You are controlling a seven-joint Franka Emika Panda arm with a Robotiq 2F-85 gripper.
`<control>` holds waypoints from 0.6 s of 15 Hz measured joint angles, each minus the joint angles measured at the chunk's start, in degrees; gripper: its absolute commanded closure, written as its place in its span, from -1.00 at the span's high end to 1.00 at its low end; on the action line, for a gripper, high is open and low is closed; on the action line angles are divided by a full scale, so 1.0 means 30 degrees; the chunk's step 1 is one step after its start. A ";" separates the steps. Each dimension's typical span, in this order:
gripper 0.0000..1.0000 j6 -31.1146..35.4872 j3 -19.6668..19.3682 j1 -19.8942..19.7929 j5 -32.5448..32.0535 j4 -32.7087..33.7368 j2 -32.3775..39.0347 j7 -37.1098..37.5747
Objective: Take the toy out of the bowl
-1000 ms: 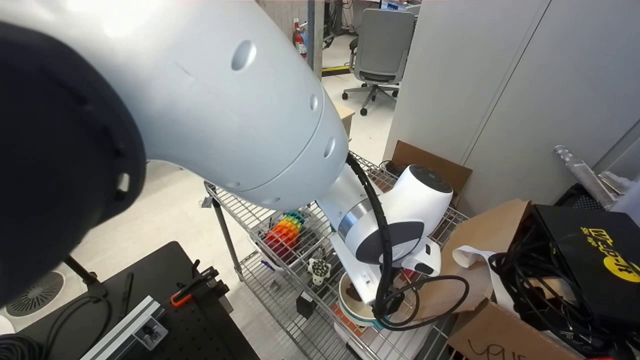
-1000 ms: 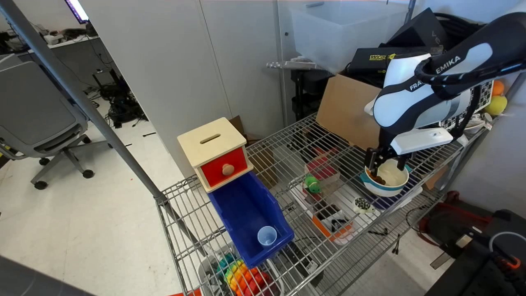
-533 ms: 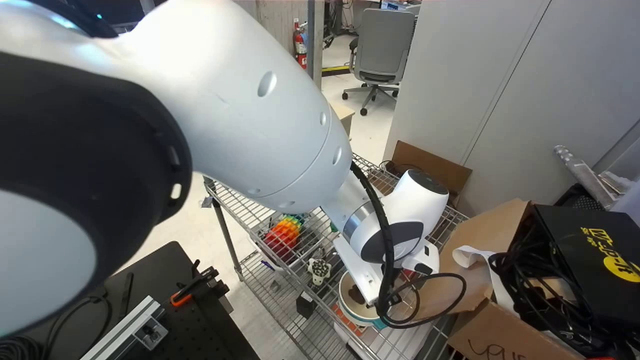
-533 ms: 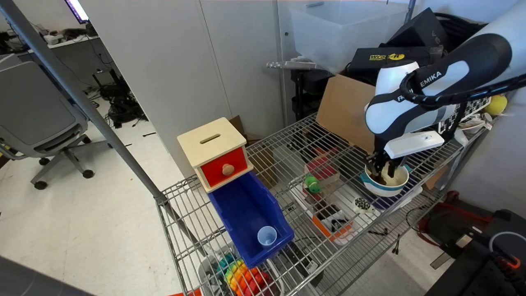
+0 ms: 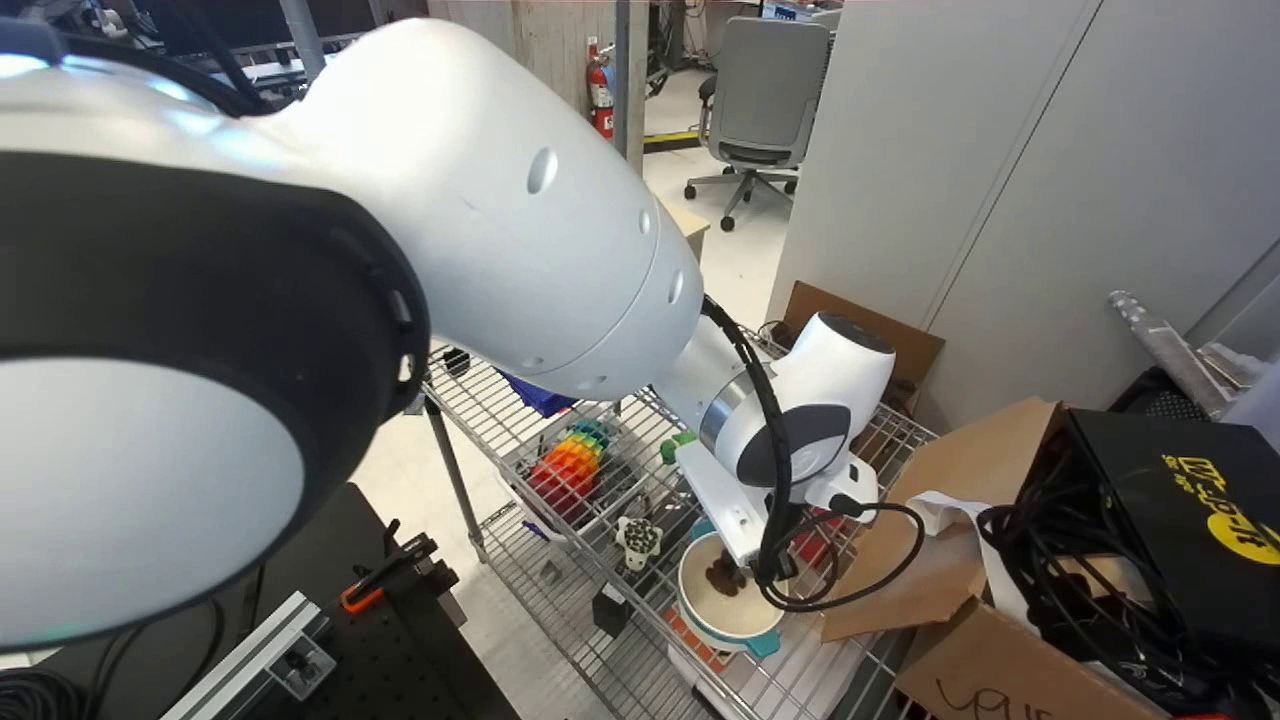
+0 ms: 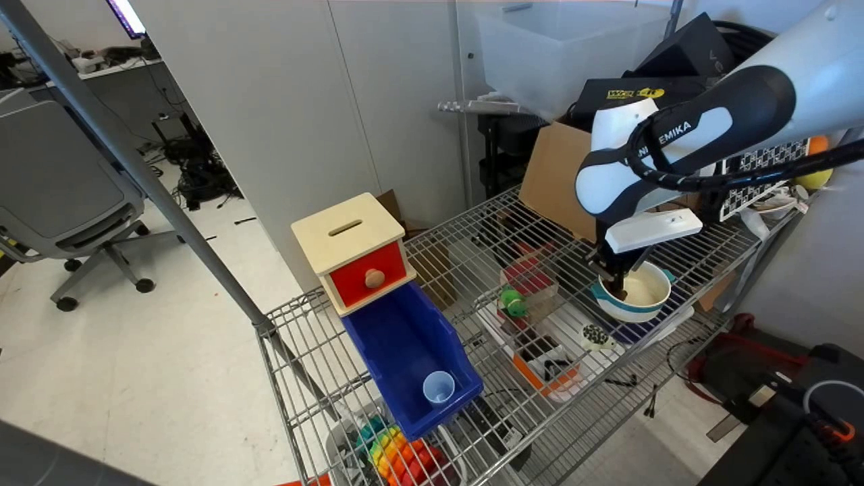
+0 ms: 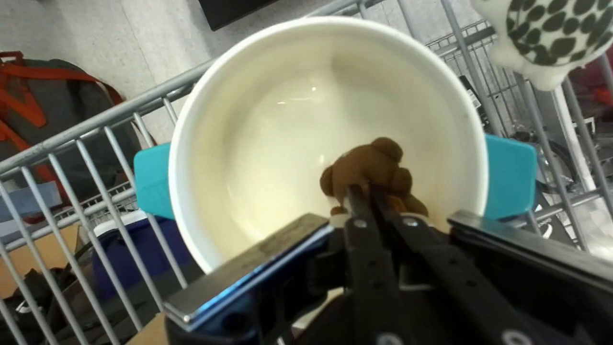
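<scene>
Cream-white inside, with a pale rim and turquoise handles (image 7: 511, 176), the round bowl (image 7: 282, 120) fills much of the wrist view and stands on a silver wire tabletop (image 7: 72, 137). A small, rounded brown toy (image 7: 364, 167) is inside it, off-centre near the wall. The black two-fingered gripper (image 7: 367, 190) has its tips nearly together on the toy's body, apparently pinching it; how firmly, I cannot tell.

In an exterior view, a smooth white robot arm (image 5: 540, 240) reaches over the bowl (image 5: 720, 615), presumably because its high wall leaves only the top as a way in.

In an exterior view, the bowl (image 6: 651, 287) is well apart from a blue plastic bin (image 6: 398, 331). The toy is not yet out; a straight upward lift seems called for.
</scene>
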 measured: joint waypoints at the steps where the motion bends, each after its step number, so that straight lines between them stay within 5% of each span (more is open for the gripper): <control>1: -0.98 -0.0189 -0.0174 0.0084 -0.0075 0.0199 0.0079 0.0317; 5: -0.98 -0.0338 -0.0768 0.0368 -0.0576 0.0166 -0.0357 0.1028; 9: -0.98 -0.0330 -0.0886 0.0798 -0.1158 -0.2055 -0.3201 0.0989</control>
